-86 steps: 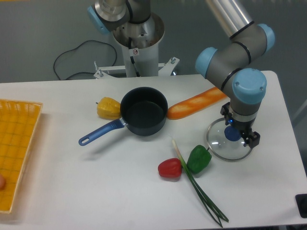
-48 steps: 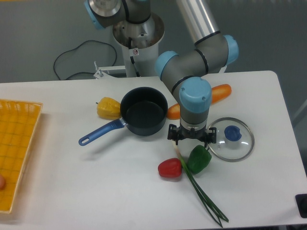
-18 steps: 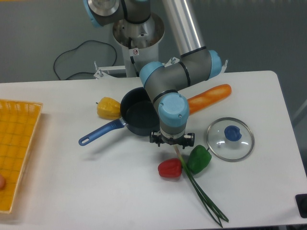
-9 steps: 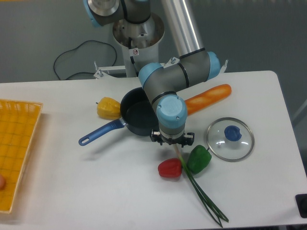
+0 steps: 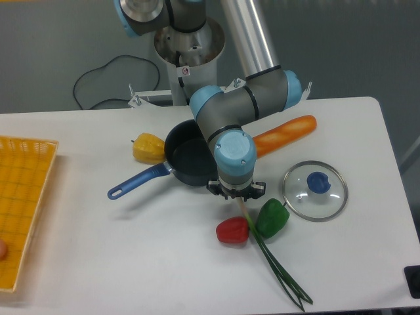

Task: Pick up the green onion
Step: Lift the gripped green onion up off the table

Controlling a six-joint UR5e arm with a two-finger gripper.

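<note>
**A:** Eyes on the green onion [image 5: 272,262]: it lies flat on the white desk [image 5: 131,262], whitish end at about 11 o'clock, dark leaves fanning out toward 5 o'clock near the desk's front edge.

**B:** And it threads between two peppers?

**A:** Right through. The red pepper [image 5: 232,230] sits just at its 9 o'clock side, the green bell pepper [image 5: 272,218] at its 3 o'clock side, both touching or nearly touching the stalk.

**B:** Where's the gripper [image 5: 236,195]?

**A:** Directly over the whitish end, pointing straight down, the blue wrist cap above it. Only a short pale stretch of stalk shows below it.

**B:** Jaws open or closed?

**A:** Partly closed. The black fingers show just below the wrist, closing around the pale stalk.

**B:** Around that?

**A:** At 10 o'clock from the gripper, the dark pan [image 5: 190,157], partly behind the arm, its blue handle [image 5: 136,181] running out toward 8 o'clock. A yellow pepper [image 5: 148,147] touches the pan's 9 o'clock side. The orange baguette [image 5: 287,133] lies at 2 o'clock, the glass lid [image 5: 315,191] with its blue knob at 3 o'clock, well apart from the onion. Far at 9 o'clock, a yellow basket [image 5: 23,197] at the desk's edge.
</note>
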